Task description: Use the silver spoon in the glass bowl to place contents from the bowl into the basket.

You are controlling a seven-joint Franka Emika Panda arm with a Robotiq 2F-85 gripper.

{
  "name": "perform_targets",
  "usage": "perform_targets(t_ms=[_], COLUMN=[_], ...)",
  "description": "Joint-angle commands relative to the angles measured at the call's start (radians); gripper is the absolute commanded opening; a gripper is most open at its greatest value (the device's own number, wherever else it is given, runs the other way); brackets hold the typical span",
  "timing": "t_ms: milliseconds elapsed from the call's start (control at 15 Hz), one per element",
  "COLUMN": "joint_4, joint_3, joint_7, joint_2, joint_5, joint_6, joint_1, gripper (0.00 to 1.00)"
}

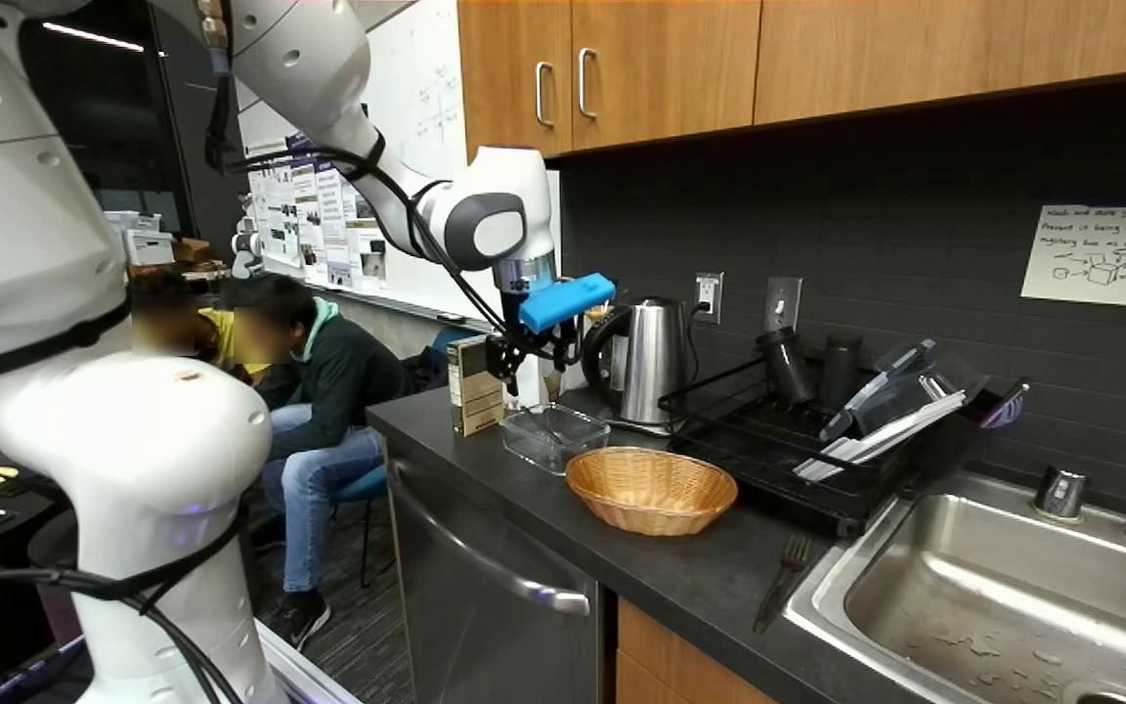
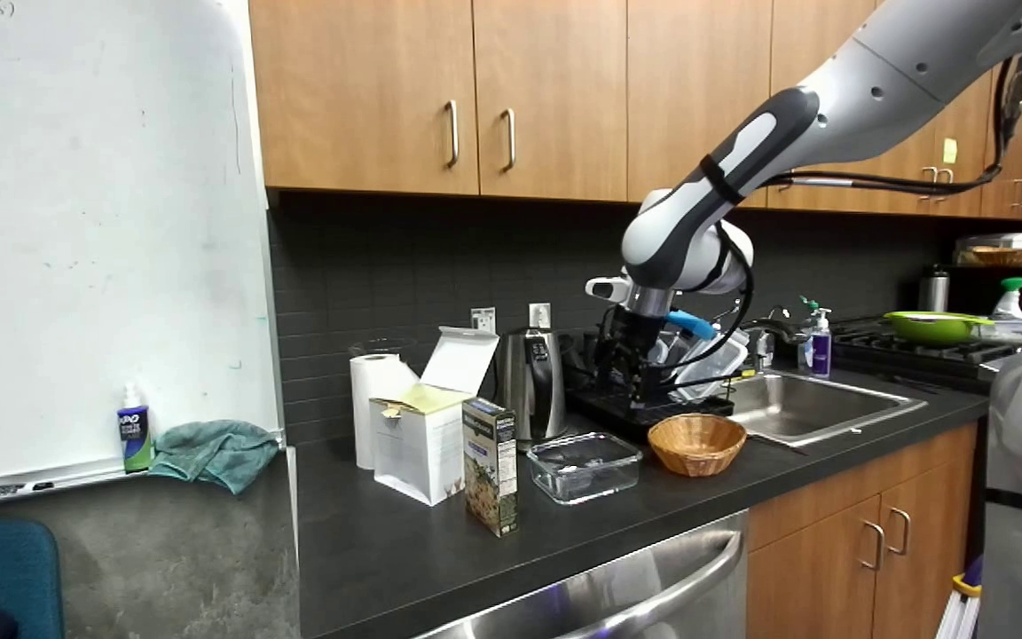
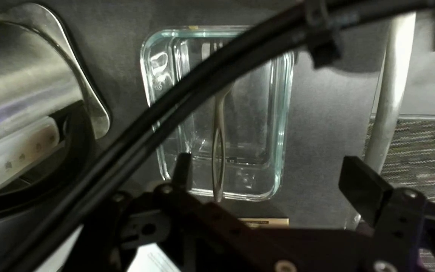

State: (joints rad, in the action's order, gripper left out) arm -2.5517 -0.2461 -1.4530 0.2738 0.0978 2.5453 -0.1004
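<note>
The rectangular glass bowl [image 1: 548,452] stands on the dark counter, also seen clearly in the wrist view [image 3: 284,102]. Inside it leans the silver spoon [image 3: 219,107], its slotted handle resting over the bowl's near rim; black cables partly cover its head. No other contents can be made out in the bowl. Right beside the bowl sits the tan woven basket [image 1: 651,506], seen in both exterior views [image 2: 697,454]. My gripper [image 1: 536,370] hangs above the bowl, jaws wide apart and holding nothing. In the wrist view the handle shows between the fingertips, closer to the left finger [image 3: 182,172].
A steel kettle [image 1: 658,362] stands behind the bowl and a food box [image 2: 491,466] next to it. The black dish rack [image 1: 739,440] lies behind the basket. A fork [image 1: 784,579] rests beside the sink [image 1: 993,587]. An open white box [image 2: 418,444] stands farther along.
</note>
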Motion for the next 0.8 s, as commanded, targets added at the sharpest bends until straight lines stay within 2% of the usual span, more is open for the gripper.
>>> perform_targets(t_ms=[0, 733], joint_4=[0.020, 0.026], joint_3=[0.011, 0.030], joint_7=[-0.073, -0.193], joint_2=[-0.041, -0.126], joint_5=[0.068, 0.181], joint_6=[0.033, 0.087], joint_1=[-0.002, 0.015], gripper=[1.00, 1.00])
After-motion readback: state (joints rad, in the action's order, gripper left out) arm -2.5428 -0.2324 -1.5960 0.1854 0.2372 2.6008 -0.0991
